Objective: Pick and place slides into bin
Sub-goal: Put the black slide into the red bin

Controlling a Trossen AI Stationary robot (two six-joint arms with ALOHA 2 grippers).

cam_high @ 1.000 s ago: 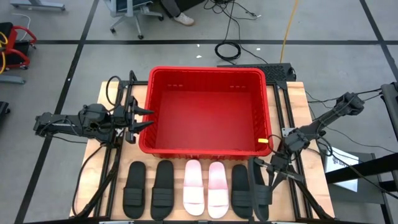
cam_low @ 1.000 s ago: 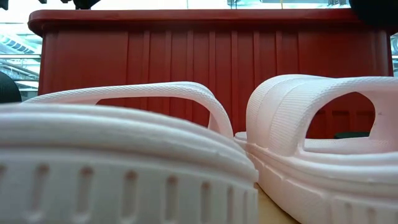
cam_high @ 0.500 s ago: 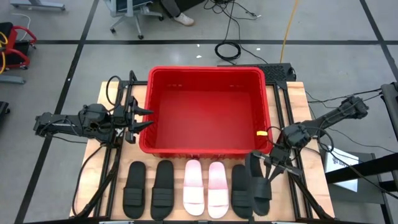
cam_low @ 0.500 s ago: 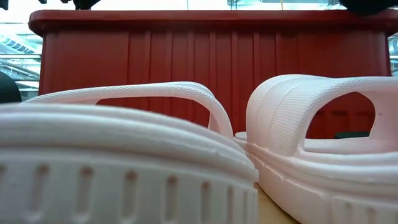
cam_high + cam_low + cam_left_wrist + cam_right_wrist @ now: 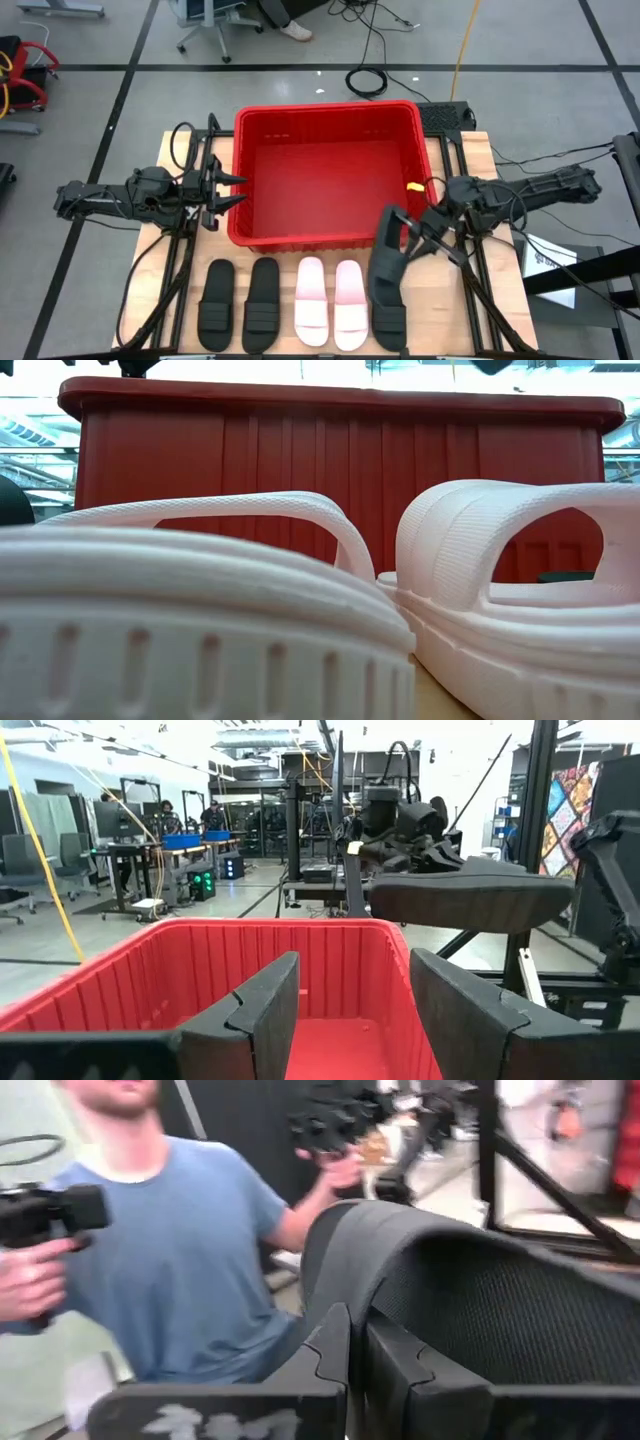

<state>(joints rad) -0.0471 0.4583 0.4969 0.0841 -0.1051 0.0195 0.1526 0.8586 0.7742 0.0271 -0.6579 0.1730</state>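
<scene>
The red bin [image 5: 330, 175] stands at the table's middle and far side. My right gripper [image 5: 417, 233] is shut on a black slide [image 5: 385, 258], held in the air by the bin's near right corner; the left wrist view shows that slide [image 5: 470, 900] above rim height. In a row along the near edge lie two black slides [image 5: 215, 305] [image 5: 262, 305], two pink-white slides [image 5: 311, 300] [image 5: 349, 300] and one more black slide [image 5: 390, 322], partly under the held one. My left gripper [image 5: 226, 190] is open and empty at the bin's left wall. My right gripper pinches the black slide's strap by its edge [image 5: 345, 1295] between its two shut fingers. The fingers come from the table's right side. The slide is lifted clear of the table and lies about level in the left wrist view.
The pink-white slides [image 5: 500, 560] fill the low view, with the bin's near wall [image 5: 330, 470] behind them. A person in a blue shirt [image 5: 170, 1250] stands beyond the table, holding hand controls. Bare wood shows at the table's right [image 5: 490, 290].
My right gripper has risen from the table's near right and gone left toward the bin's near right corner, carrying the rightmost black slide up off the table. The bin has shifted a little toward the far left.
</scene>
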